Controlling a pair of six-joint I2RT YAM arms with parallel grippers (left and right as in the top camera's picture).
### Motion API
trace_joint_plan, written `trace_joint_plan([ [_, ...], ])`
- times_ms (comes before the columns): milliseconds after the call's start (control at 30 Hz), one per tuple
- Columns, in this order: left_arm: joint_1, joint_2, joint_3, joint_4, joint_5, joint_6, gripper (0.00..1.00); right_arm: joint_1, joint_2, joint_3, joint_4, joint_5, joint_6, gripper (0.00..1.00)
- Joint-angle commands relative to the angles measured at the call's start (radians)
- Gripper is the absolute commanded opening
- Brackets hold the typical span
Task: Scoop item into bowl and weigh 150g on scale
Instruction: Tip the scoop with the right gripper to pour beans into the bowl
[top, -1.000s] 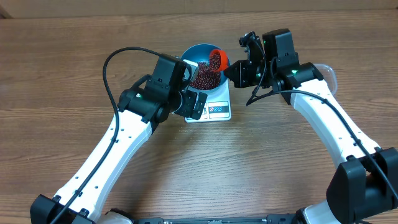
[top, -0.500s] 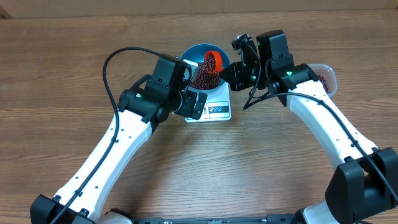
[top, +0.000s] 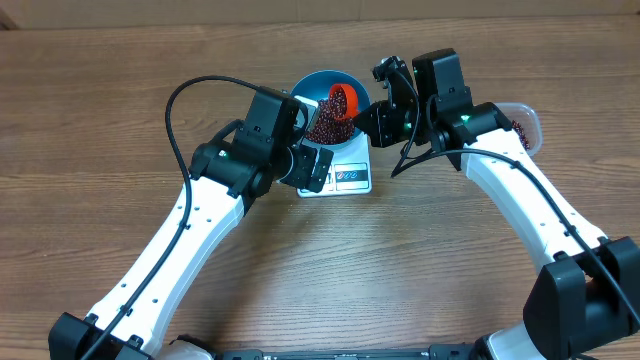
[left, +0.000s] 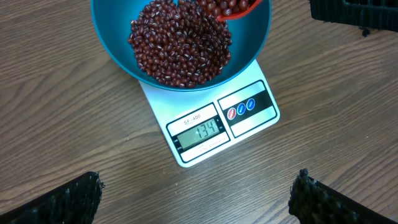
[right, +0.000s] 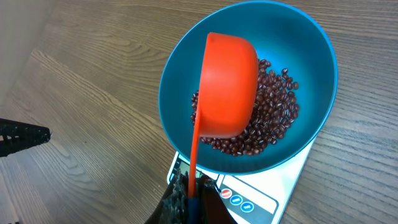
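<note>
The right gripper (right: 188, 200), mostly cut off below, clamps the handle of an orange scoop (right: 227, 87) tipped over the blue bowl (right: 298, 43), hiding some beans (left: 180, 43). The bowl covers the scale's (left: 249, 127) far half. The left gripper (left: 199, 196) gapes wide, only its fingertips showing.

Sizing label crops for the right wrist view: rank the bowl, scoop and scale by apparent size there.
1. blue bowl
2. orange scoop, enlarged by nearness to the camera
3. scale, mostly hidden under the bowl
</note>
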Motion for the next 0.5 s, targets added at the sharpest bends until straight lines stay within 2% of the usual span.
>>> trace_joint_plan([
  [0,-0.001,-0.01,-0.003,0.003,0.01,0.018,1.0,0.001,-0.029,0.031,0.002,0.007,-0.008,0.04],
  [367,-0.001,-0.01,-0.003,0.003,0.01,0.018,1.0,0.002,-0.029,0.031,0.005,0.004,-0.016,0.04],
  [467,-0.001,-0.01,-0.003,0.003,0.01,0.018,1.0,0.005,-0.029,0.031,-0.011,-0.029,-0.12,0.04],
])
